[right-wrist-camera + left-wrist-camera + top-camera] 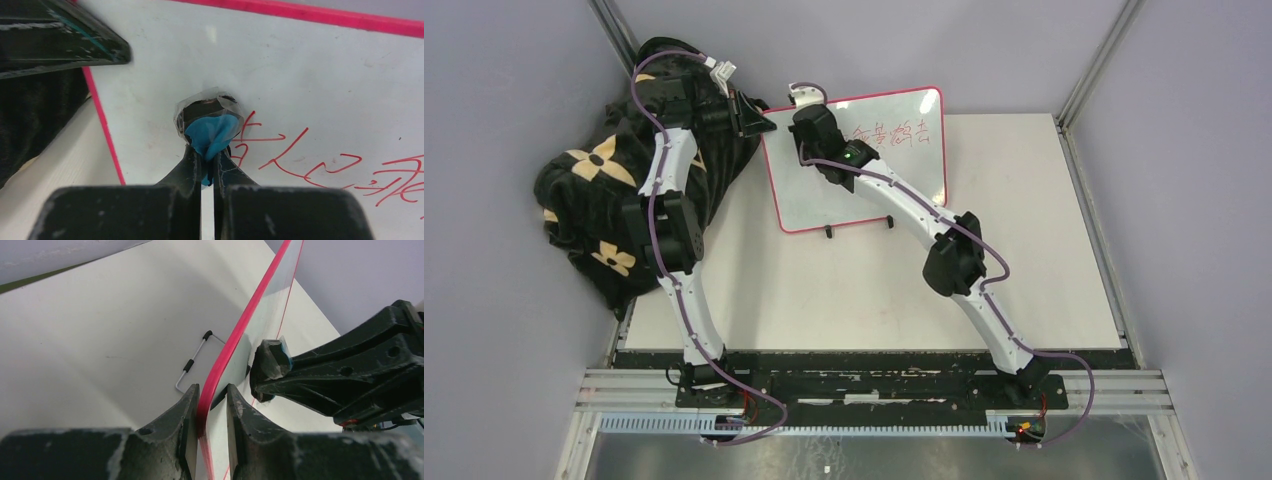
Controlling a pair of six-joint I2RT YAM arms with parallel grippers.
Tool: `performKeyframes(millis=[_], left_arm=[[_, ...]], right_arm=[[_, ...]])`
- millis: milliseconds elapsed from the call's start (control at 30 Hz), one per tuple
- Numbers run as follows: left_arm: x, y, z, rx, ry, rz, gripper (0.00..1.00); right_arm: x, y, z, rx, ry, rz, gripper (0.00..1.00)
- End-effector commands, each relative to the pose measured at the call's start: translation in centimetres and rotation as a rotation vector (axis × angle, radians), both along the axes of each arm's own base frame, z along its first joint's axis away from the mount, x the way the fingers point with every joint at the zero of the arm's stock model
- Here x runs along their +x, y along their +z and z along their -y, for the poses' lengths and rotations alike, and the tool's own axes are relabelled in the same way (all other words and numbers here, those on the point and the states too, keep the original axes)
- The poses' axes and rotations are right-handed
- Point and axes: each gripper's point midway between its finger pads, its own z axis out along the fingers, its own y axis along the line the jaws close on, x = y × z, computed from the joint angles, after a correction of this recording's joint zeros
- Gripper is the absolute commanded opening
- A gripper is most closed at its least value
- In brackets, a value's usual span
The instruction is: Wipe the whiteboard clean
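The whiteboard (864, 195) has a red-pink frame and stands tilted on the table, with red writing (892, 132) near its top edge. My left gripper (761, 120) is shut on the frame at the board's top left corner; in the left wrist view (211, 390) its jaws straddle the red edge (235, 335). My right gripper (807, 112) is shut on a small blue eraser (212, 131) and presses it on the white surface (310, 75), just left of the red writing (310, 160). The right gripper also shows in the left wrist view (270, 371).
A black bag with beige flowers (609, 190) lies at the table's left edge, beside the left arm. A thin wire stand (192, 362) lies on the table under the board. The board's two black feet (828, 231) point toward me. Metal posts (1094, 60) stand at the back corners.
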Motion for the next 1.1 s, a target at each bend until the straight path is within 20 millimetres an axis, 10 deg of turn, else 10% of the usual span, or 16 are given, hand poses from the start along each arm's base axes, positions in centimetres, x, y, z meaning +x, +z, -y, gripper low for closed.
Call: performKeyframes(millis=[0, 567, 900, 1067], left_arm=[[-0.4, 1.1, -0.1, 0.050, 0.032, 0.032, 0.03], [-0.2, 1.1, -0.1, 0.048, 0.029, 0.033, 0.03], [-0.4, 1.5, 0.1, 0.043, 0.007, 0.039, 0.03], [-0.6, 1.7, 0.2, 0.039, -0.002, 0.043, 0.03]], right_arm=[[1.6, 1.0, 3.1, 0.000, -0.094, 0.022, 0.01], [6.3, 2.7, 21.6, -0.109, -0.361, 0.027, 0.01], [7.9, 4.6, 23.9, -0.130, -0.381, 0.078, 0.01], [7.2, 5.2, 21.3, -0.054, -0.297, 0.065, 0.01]])
